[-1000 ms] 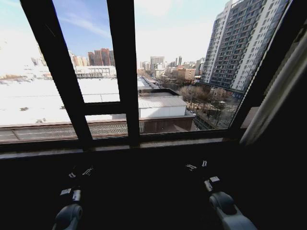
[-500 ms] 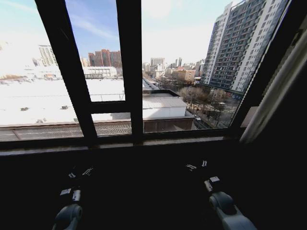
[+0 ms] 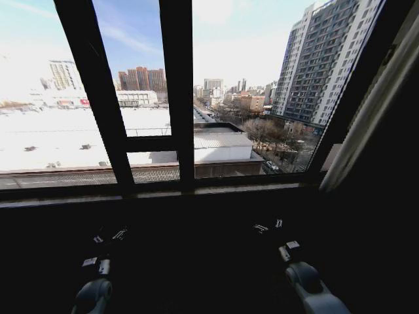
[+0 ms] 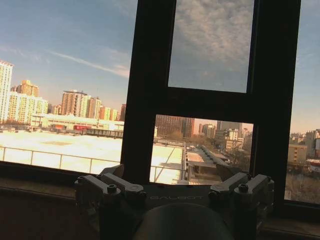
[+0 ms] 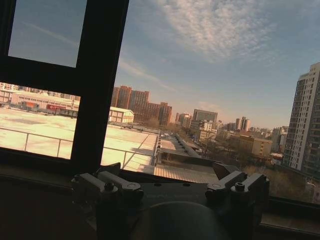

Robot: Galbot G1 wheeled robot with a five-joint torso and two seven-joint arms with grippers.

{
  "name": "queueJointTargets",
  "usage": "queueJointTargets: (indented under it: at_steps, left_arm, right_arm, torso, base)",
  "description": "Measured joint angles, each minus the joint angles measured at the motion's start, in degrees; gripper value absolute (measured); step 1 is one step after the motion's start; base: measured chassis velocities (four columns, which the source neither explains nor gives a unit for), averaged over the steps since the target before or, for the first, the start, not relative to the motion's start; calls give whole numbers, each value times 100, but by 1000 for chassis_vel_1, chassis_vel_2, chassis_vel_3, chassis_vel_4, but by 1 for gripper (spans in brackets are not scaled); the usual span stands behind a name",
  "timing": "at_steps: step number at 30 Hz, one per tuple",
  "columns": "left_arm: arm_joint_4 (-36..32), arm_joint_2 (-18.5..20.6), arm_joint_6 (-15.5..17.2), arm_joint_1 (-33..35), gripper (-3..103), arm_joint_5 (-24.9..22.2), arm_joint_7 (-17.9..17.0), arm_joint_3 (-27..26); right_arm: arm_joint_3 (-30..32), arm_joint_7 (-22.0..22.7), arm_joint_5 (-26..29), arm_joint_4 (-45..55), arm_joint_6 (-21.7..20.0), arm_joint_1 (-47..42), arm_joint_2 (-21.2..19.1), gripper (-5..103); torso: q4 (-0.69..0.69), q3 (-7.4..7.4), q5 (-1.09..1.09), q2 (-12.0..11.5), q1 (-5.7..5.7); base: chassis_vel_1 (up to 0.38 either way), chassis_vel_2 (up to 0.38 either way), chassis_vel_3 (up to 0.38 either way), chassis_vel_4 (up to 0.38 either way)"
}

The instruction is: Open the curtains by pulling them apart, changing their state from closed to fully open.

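Camera has swung rightward; both claws (image 3: 110,235) (image 3: 270,226) hang open, empty.

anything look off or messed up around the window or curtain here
Nothing stands out. The curtain hangs bunched at the right edge of the window frame, glass intact and uncovered. The left gripper and right gripper sit low below the sill, both open and touching nothing.

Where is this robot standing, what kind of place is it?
Probably a room high up in a city building. A big black-framed window looks down on rooftops and a tall apartment tower, and a pale curtain hangs bunched at the right side.
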Motion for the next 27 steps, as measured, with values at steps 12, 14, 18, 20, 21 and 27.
queueJointTargets:
  at_steps: [12, 14, 18, 20, 21, 27]
  left_arm:
    - [-1, 0, 0, -3, 100, 0, 1, 3]
    - [-1, 0, 0, -3, 100, 0, 1, 3]
    - [-1, 0, 0, -1, 100, 0, 1, 2]
    - [-1, 0, 0, -1, 100, 0, 1, 2]
    - [-1, 0, 0, -1, 100, 0, 1, 2]
    - [-1, 0, 0, -1, 100, 0, 1, 3]
  right_arm:
    - [0, 0, 0, -1, 0, 2, 0, 100]
    - [0, 0, 0, 0, 0, 2, 0, 100]
    - [0, 0, 0, 0, 0, 0, 0, 100]
    - [0, 0, 0, 0, 0, 0, 0, 100]
    - [0, 0, 0, 0, 0, 0, 0, 100]
    - [0, 0, 0, 0, 0, 1, 0, 100]
  torso:
    - [-1, 5, 1, -10, 13]
    - [-1, 5, 1, -9, 11]
    - [0, 1, 1, -3, 3]
    - [0, 1, 1, -3, 2]
    - [0, 1, 0, -3, 2]
    - [0, 5, 2, -7, 12]
  base:
    - [9, -27, -14, 18]
    - [98, -118, -83, 103]
    - [100, -129, -97, 119]
    - [79, -79, -74, 108]
    - [71, -39, -61, 83]
    - [10, -19, -23, 27]
